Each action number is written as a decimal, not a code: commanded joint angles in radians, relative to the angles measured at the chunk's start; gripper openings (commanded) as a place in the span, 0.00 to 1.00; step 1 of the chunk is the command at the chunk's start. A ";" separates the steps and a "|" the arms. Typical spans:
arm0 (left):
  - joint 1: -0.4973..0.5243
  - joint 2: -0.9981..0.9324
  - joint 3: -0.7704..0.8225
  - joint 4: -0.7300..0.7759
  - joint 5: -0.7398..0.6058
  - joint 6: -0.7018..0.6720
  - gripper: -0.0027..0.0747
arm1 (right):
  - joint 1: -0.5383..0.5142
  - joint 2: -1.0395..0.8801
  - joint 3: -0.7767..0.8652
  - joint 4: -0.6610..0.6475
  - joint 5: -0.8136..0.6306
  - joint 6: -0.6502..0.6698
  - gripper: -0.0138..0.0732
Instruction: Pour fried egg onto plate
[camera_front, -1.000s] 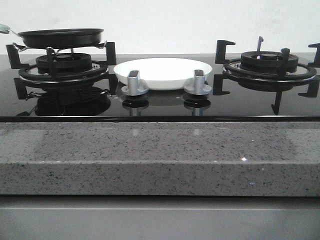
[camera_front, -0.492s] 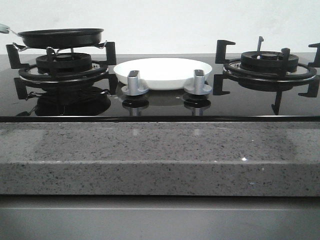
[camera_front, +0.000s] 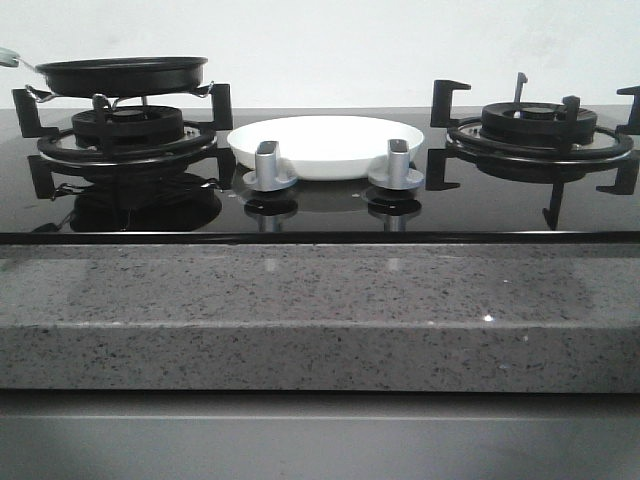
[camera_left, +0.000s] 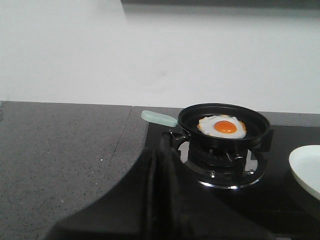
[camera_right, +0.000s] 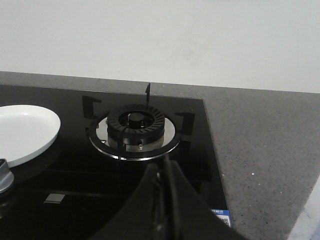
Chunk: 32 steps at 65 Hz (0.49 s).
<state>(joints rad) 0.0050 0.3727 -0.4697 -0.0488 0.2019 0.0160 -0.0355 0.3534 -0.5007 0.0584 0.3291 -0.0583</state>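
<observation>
The fried egg (camera_left: 222, 127), white with an orange yolk, lies in a black frying pan (camera_left: 225, 125) on the left burner; the pan's pale green handle (camera_left: 159, 118) points away from the plate. In the front view only the pan's side (camera_front: 120, 75) shows, and the egg is hidden. The white plate (camera_front: 325, 145) sits on the glass hob between the burners; it also shows in the left wrist view (camera_left: 306, 170) and right wrist view (camera_right: 22, 132). My left gripper (camera_left: 162, 150) is shut and empty, short of the pan handle. My right gripper (camera_right: 164, 172) is shut and empty, in front of the right burner (camera_right: 135, 125).
Two silver knobs (camera_front: 268, 165) (camera_front: 397, 165) stand in front of the plate. The right burner (camera_front: 540, 130) carries black pan supports. A speckled grey counter edge (camera_front: 320, 310) runs along the front. Grey counter flanks the hob on both sides (camera_left: 60, 145) (camera_right: 265, 145).
</observation>
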 joint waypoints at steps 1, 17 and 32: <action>0.001 0.014 -0.038 -0.001 -0.073 -0.009 0.17 | -0.005 0.015 -0.037 -0.012 -0.072 -0.002 0.20; 0.001 0.014 -0.034 -0.003 -0.066 -0.009 0.88 | -0.005 0.015 -0.026 -0.012 -0.076 -0.002 0.78; 0.001 0.014 -0.034 -0.003 -0.067 -0.009 0.94 | -0.005 0.015 0.002 -0.012 -0.092 -0.002 0.91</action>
<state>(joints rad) 0.0050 0.3727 -0.4704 -0.0488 0.2142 0.0160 -0.0355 0.3534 -0.4761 0.0584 0.3265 -0.0583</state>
